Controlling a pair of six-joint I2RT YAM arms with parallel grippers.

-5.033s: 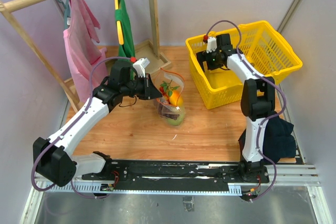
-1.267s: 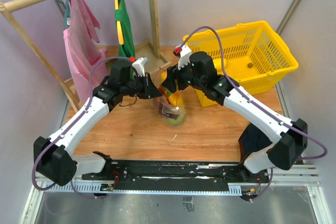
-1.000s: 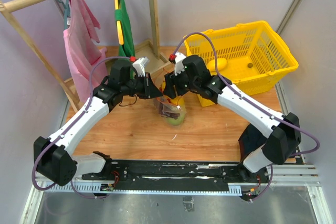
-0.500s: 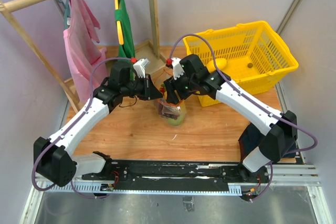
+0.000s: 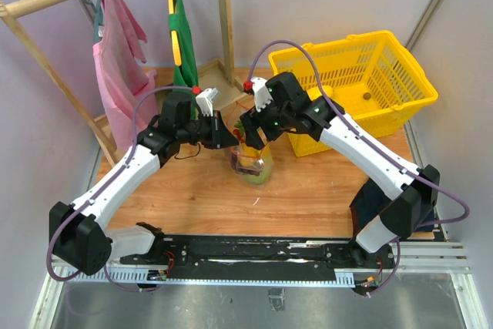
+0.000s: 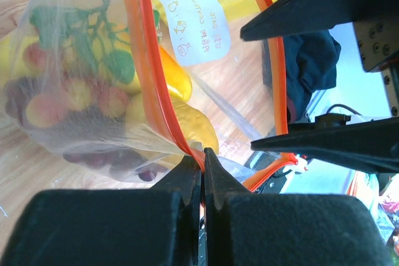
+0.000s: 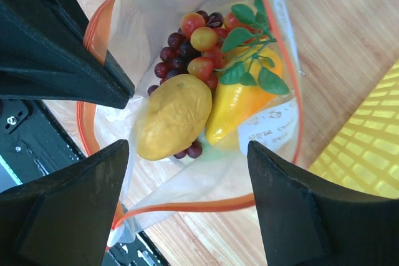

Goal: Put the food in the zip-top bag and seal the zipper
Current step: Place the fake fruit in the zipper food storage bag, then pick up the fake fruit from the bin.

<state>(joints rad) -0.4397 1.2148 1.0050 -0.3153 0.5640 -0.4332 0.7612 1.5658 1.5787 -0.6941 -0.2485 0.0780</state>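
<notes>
**Top external.**
- Right gripper (image 5: 251, 133): a few seconds ago it was inside the yellow basket (image 5: 350, 125). Now it is swung across and poised over the mouth of the zip-top bag (image 5: 254, 163).
- Zip-top bag: stands on the table (image 5: 308, 190) between the two arms.
- Left gripper (image 5: 225, 136): unmoved at the bag's left rim.
- Pale-green piece (image 5: 259, 178): at the bag's bottom.

**Left wrist.**
- Left gripper (image 6: 202, 157): jaws pressed together on the zipper (image 6: 146, 60), holding that side of the mouth up.
- Contents seen through the film: berry bunch (image 6: 124, 160) and yellow pieces.
- Right gripper's fingers (image 6: 324, 4): two dark wedges, spread apart across the mouth.

**Right wrist.**
- Right gripper (image 7: 187, 147): jaws wide, slightly narrower than a few seconds ago, nothing between them.
- Yellow oval piece (image 7: 173, 116): lies free inside the bag, directly below the spread fingers. It rests against the berry bunch (image 7: 181, 54) and a yellow pointed piece (image 7: 240, 107).
- Zipper (image 7: 298, 110): an open loop, not pressed shut anywhere in view.

**Reading.**
- The oval piece appears to have just been released into the bag, so loading advances by one item.
- Food remains in the basket.
- Sealing is not yet begun.
</notes>
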